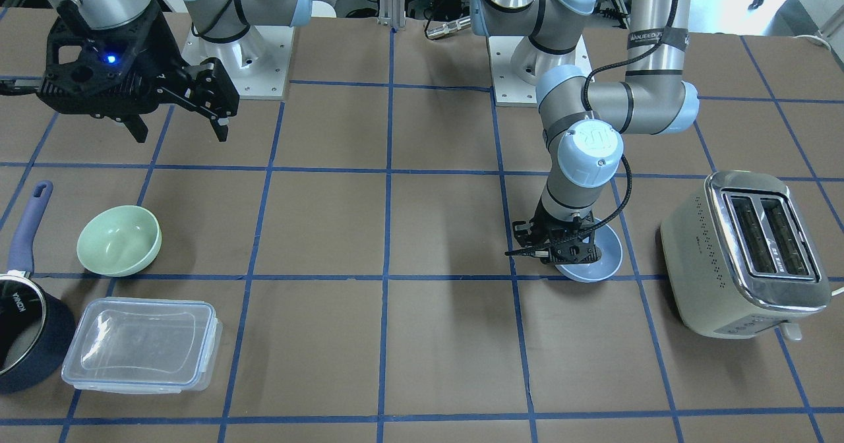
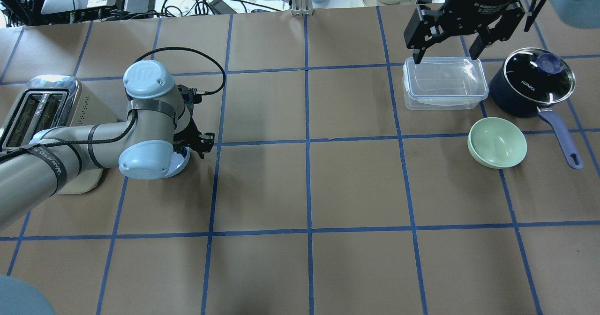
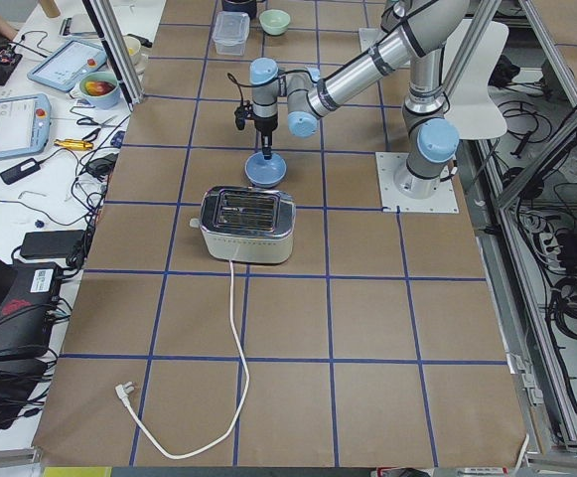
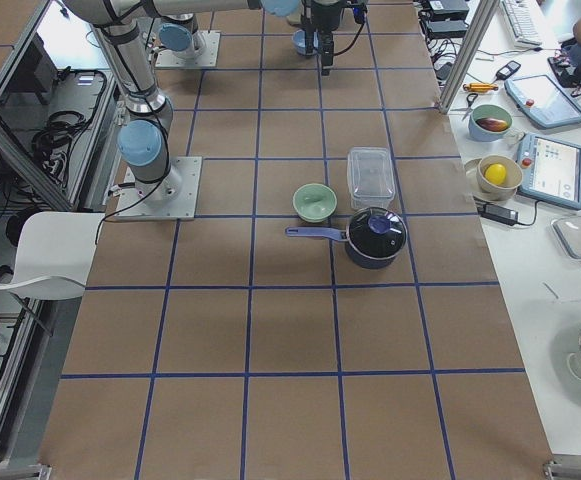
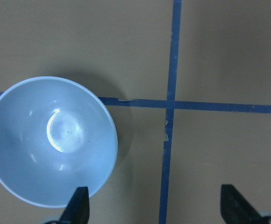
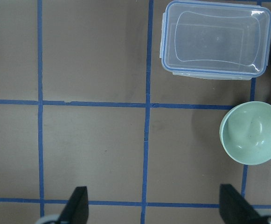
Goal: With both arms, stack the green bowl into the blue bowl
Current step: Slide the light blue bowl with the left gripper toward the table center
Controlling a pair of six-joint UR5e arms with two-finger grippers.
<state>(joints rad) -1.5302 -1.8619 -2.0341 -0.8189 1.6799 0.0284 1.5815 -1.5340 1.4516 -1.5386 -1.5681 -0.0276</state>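
**A:** While the right gripper [image 2: 445,48] hangs high over the far right of the table [image 2: 304,188], why is the left gripper [image 5: 156,205] so low?

**B:** It is going for the blue bowl [image 5: 51,140], which sits on the left, just beside the toaster [image 1: 745,258]. The jaws are about half open. One finger [image 5: 79,207] lies over the bowl's rim and the other stands well out over bare table. I'd say it is lining up to pinch the rim, though I cannot tell if it touches yet.

**A:** And the green bowl [image 2: 497,142]?

**B:** It is upright on the right side, nearer the robot than the clear box [image 2: 445,83] and next to the saucepan [image 2: 534,83] handle. Nothing holds it. The right gripper's jaws are spread wide, and empty.

**A:** Why stay that high?

**B:** Probably to keep clear of the box and pan until its turn. The bowls are well apart, one at each end, so each arm would likely carry its own bowl toward the middle.
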